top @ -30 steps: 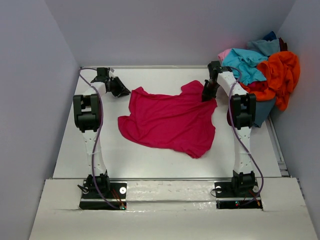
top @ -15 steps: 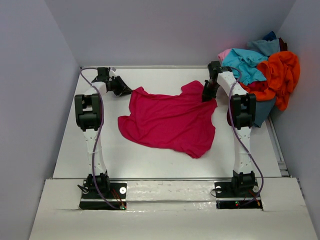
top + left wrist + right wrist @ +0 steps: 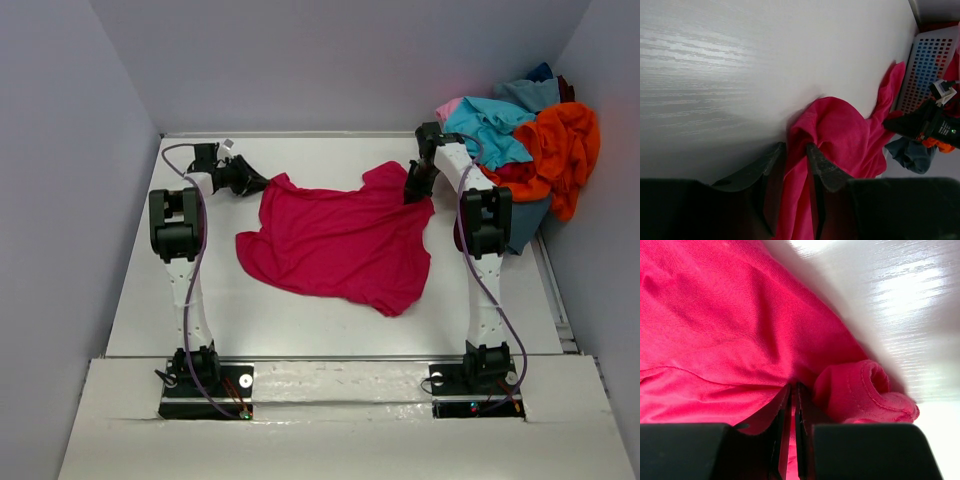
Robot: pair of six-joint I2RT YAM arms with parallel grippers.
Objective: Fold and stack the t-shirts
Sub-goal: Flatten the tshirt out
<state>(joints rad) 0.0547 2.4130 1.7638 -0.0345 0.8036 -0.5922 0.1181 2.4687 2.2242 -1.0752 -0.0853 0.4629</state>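
Crimson t-shirt (image 3: 340, 240) is lying spread on white table (image 3: 200, 310); right gripper (image 3: 793, 386) is pinching its far right edge, left gripper (image 3: 795, 146) is straddling a fold, jaws apart.

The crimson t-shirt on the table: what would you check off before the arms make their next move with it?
1. right gripper pinching the crimson t-shirt at its far-right corner: ok.
2. left gripper astride a fold at the far-left corner: ok.
3. Left grip actually clamped: cannot tell.
4. Shirt lying flat: not ok, wrinkled and lopsided.
5. Shirt free of the heap of t-shirts: cannot tell, the right arm hides the gap.
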